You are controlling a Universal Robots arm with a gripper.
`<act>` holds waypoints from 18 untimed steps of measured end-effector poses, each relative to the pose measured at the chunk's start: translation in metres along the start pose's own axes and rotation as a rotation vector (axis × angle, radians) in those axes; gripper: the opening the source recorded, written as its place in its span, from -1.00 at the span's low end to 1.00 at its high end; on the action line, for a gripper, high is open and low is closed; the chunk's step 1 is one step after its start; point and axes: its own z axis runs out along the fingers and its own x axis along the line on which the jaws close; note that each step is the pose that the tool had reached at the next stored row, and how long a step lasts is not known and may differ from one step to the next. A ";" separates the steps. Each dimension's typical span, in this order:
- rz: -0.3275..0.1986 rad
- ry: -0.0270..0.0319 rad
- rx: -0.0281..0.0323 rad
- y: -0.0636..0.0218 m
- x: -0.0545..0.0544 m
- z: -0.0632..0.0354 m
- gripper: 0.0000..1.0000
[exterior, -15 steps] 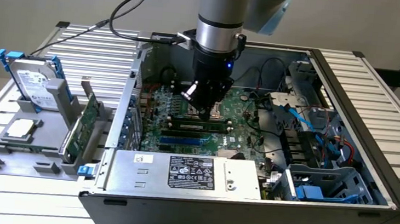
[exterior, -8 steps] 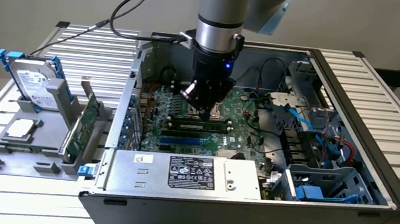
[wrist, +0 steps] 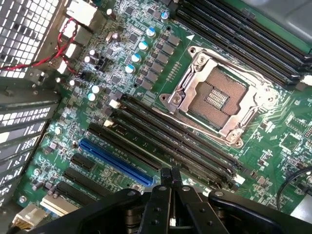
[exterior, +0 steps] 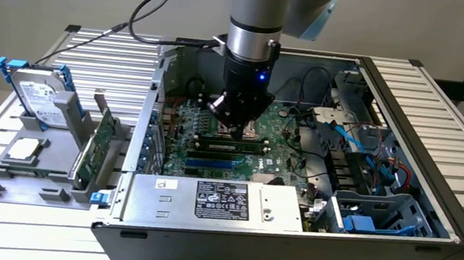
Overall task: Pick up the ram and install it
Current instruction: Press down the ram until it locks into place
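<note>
In the open case (exterior: pixel 434 149), the ram (exterior: pixel 232 146) sits slotted.

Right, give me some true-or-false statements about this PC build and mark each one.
1. The gripper is shut above the motherboard. True.
2. The CPU socket carries a cooler. False: it is bare, with its contacts exposed.
3. A hard drive stands in the grey fixture outside the case, on the exterior view's left. True.
4. The expansion card sits in the blue slot. False: that slot is empty; the card stands in the fixture.
</note>
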 end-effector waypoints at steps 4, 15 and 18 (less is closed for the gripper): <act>0.056 0.0036 -0.0013 0.0000 0.000 0.0002 -0.79; 0.207 0.0134 -0.0036 0.0000 0.000 0.0010 -0.79; 0.244 0.0152 -0.0029 0.0001 0.000 0.0011 -0.79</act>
